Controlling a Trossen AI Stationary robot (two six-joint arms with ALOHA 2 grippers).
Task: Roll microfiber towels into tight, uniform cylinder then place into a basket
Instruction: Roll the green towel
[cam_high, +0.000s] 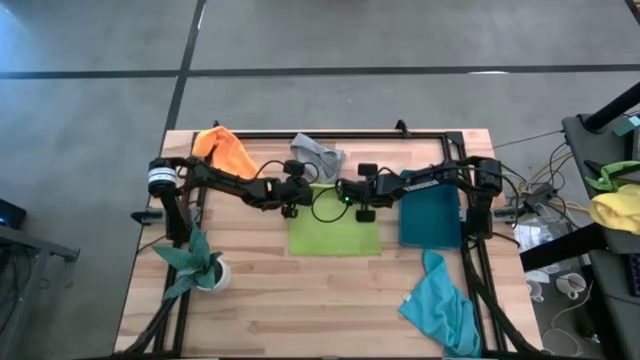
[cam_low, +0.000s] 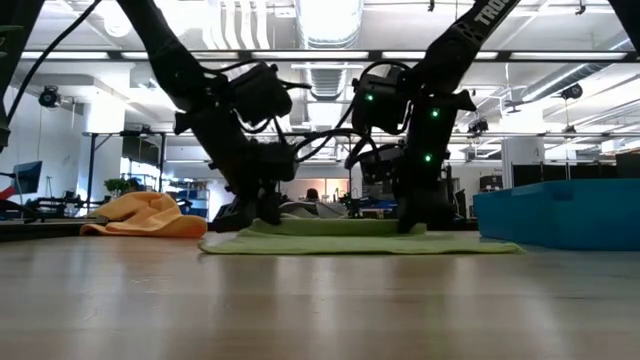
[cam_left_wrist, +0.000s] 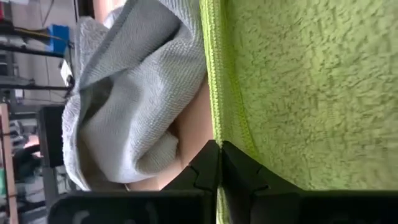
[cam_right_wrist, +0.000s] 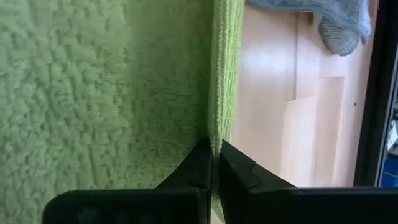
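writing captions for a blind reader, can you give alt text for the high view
Both hands, left hand and right hand, pinch the far edge of a flat lime green towel on a wooden table. A teal basket sits just right of it.

Flat towel (cam_high: 335, 233) lies mid-table; basket (cam_high: 431, 220) just right of it; plant (cam_high: 199, 262) front left; another towel (cam_high: 318, 155) behind.

a lime green towel (cam_high: 335, 233) is lying plain beside a teal-blue basket (cam_high: 430, 220), with orange (cam_high: 224, 151), grey (cam_high: 318, 156) and turquoise (cam_high: 440, 305) towels showing.
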